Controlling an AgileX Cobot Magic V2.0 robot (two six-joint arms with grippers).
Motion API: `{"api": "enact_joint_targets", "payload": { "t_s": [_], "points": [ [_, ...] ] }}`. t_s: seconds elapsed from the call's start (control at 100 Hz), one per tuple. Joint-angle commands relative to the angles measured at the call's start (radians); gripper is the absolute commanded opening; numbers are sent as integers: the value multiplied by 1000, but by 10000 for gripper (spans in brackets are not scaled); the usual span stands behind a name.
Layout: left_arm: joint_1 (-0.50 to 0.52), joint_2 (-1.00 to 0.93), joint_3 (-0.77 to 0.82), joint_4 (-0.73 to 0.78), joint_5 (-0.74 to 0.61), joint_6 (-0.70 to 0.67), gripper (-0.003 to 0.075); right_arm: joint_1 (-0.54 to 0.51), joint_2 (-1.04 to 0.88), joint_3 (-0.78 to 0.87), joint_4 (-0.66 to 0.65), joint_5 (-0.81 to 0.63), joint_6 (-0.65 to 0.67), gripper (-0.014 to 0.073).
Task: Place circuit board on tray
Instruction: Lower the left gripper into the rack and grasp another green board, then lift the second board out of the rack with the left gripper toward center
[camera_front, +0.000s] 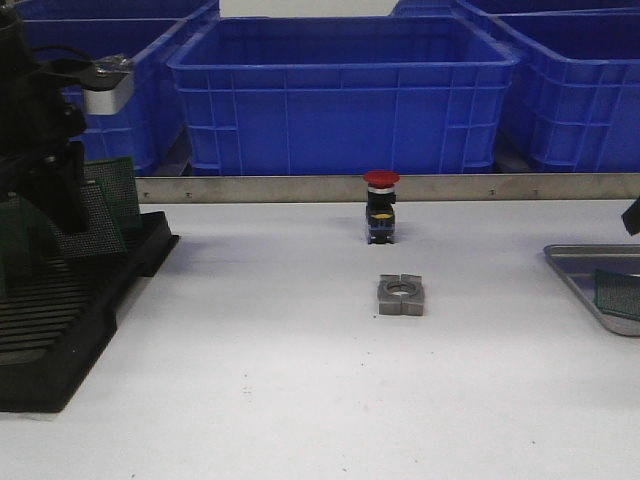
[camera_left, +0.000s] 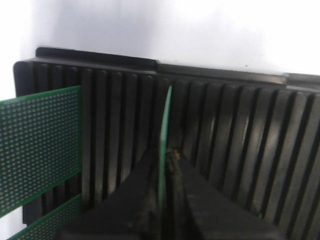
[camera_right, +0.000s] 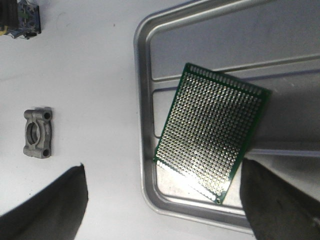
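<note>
The silver-grey tray (camera_front: 578, 263) lies at the right edge of the table, with one green circuit board (camera_front: 618, 293) flat in it. In the right wrist view that board (camera_right: 212, 145) rests tilted in the tray's (camera_right: 145, 75) near corner. My right gripper (camera_right: 162, 205) is open and empty above it. My left gripper (camera_left: 165, 162) is shut on a green circuit board (camera_left: 166, 120), seen edge-on and standing in a slot of the black slotted rack (camera_left: 240, 145). In the front view the left gripper (camera_front: 55, 190) hangs over the rack (camera_front: 60, 340) at the far left.
More green boards (camera_left: 40, 140) stand in the rack. A grey metal block (camera_front: 401, 295) and a red-topped push button (camera_front: 381, 205) sit mid-table. Blue bins (camera_front: 340, 90) line the back behind a metal rail.
</note>
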Motion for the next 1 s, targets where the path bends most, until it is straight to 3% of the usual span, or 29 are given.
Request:
{"api": "enact_joint_targets", "payload": {
  "t_s": [0.0,0.28,0.48,0.77,0.99],
  "points": [
    [3,-51,-55,-28,-8,-20,-18,-6,-50,-23,37,33,-4,636],
    [3,-51,-247,-110,270,-36,-18,-6,-50,-23,37,33,-4,636],
    [-24,-110,-292,-256,270,-96,-18,-6,-50,-23,37,34,-6,636],
    [-208,-176,-292,-276,270,-355,-18,-6,-50,-23,38,34,-19,636],
    [-375,-176,-252,-282,270,-358,-18,-6,-50,-23,83,63,-77,636]
  ]
}}
